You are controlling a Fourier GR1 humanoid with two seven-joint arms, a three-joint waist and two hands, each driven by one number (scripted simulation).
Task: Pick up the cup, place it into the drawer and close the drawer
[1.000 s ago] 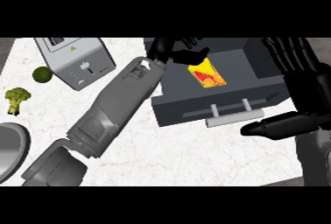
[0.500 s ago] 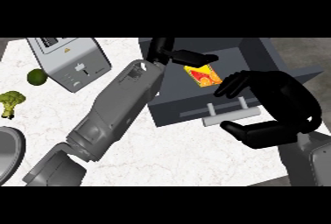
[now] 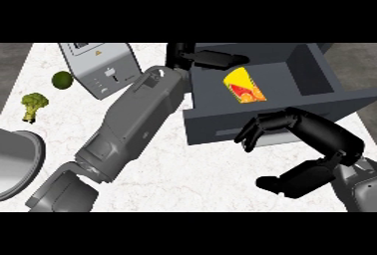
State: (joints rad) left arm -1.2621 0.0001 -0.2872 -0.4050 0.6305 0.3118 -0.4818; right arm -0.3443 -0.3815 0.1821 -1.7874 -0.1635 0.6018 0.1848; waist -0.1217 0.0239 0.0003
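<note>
White marbled worktop. Boxy grey drawer open, glossy yellow-orange cup inside. Left robot hand over drawer's back, fingers relaxed, empty. Right robot hand curled, empty, at drawer front.

A kitchen, going by a white marbled counter carrying a grey toaster, a lime, broccoli, and a steel bowl's rim at the left edge, plus an open dark grey drawer.
</note>
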